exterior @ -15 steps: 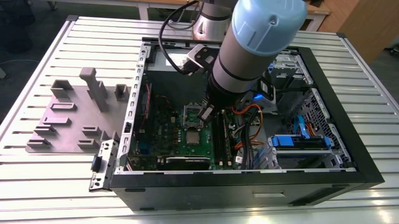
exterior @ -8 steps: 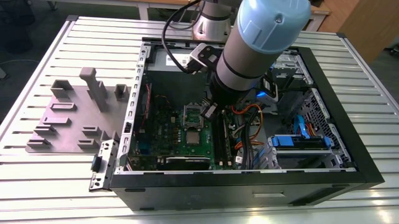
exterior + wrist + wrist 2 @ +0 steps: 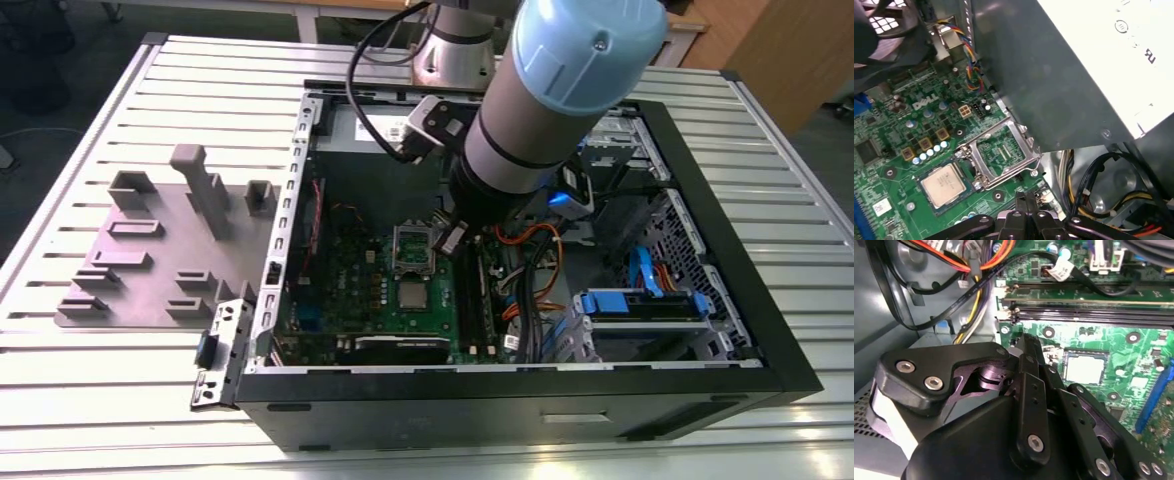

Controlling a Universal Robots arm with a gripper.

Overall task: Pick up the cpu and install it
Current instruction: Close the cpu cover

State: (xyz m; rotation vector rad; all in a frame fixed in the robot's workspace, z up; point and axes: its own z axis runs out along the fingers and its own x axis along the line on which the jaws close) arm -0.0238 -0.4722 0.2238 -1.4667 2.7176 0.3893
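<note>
Your jaws [image 3: 1028,206] are clenched on nothing just above the motherboard [image 3: 899,135], and beyond them the cpu [image 3: 944,185], a small square chip with a silvery top, lies flat in its socket beside the raised socket frame [image 3: 999,152]

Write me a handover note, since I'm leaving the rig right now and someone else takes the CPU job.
Gripper: shut, holding nothing, low over the green motherboard inside the open computer case, near the socket frame and apart from the cpu.
Cpu: lies flat, metal top up, in a square dark-edged recess on the motherboard, right beside the socket frame. It looks placed in the socket, but I cannot tell whether it is fully seated.
Socket frame: swung open, not over the cpu.
Done: the cpu is on the board, not in the gripper.
Left: seating unconfirmed; frame not closed.
</note>
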